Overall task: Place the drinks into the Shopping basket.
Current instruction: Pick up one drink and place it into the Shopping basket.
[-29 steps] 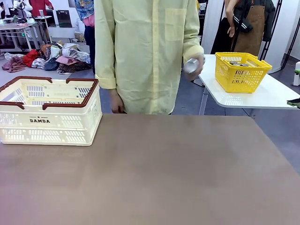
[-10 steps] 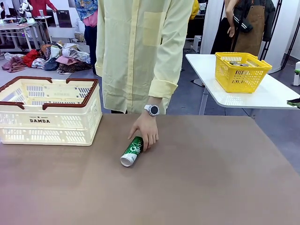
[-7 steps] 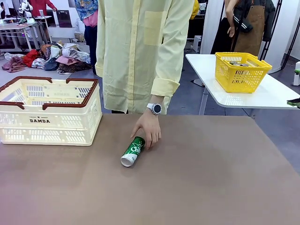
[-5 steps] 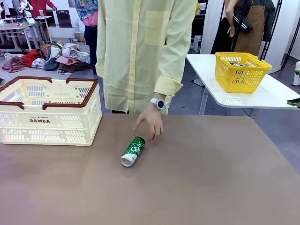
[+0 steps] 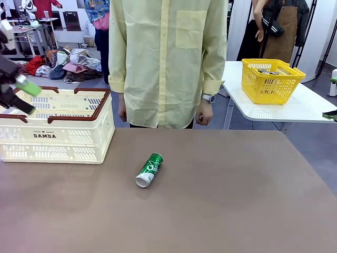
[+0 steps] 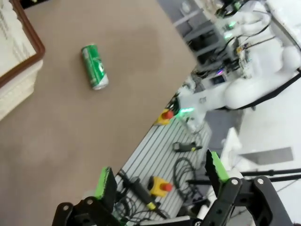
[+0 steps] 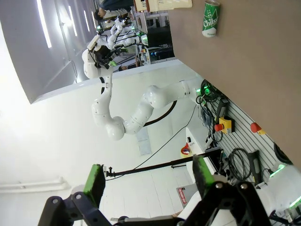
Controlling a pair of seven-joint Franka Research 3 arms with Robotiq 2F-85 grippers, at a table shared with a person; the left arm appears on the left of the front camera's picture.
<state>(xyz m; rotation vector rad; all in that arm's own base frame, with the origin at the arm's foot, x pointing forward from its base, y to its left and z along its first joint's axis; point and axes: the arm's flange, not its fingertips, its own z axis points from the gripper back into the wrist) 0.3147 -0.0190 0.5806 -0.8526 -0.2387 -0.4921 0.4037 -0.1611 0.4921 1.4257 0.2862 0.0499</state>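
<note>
One of the drinks, a green can point(image 5: 149, 169) with white lettering, lies on its side near the middle of the brown table, with nothing touching it. The cream Shopping basket point(image 5: 55, 134) with a brown rim stands at the table's far left. My left gripper point(image 5: 26, 98) hovers open over the basket's left end, well away from the can. In the left wrist view the can point(image 6: 95, 66) lies beyond the basket's corner point(image 6: 21, 52), far past my open left gripper point(image 6: 160, 176). My right gripper point(image 7: 149, 179) is open and holds nothing, with the can point(image 7: 211, 18) far off at the top.
A person in a yellow shirt point(image 5: 168, 63) stands at the table's far edge with both hands hanging down. A yellow basket point(image 5: 272, 79) sits on a white side table point(image 5: 295, 108) at the right. The brown table point(image 5: 221, 200) is bare around the can.
The person's hand has let go of the green can and drawn back to their side. The can lies where it was set. My left gripper has come into view over the basket.
</note>
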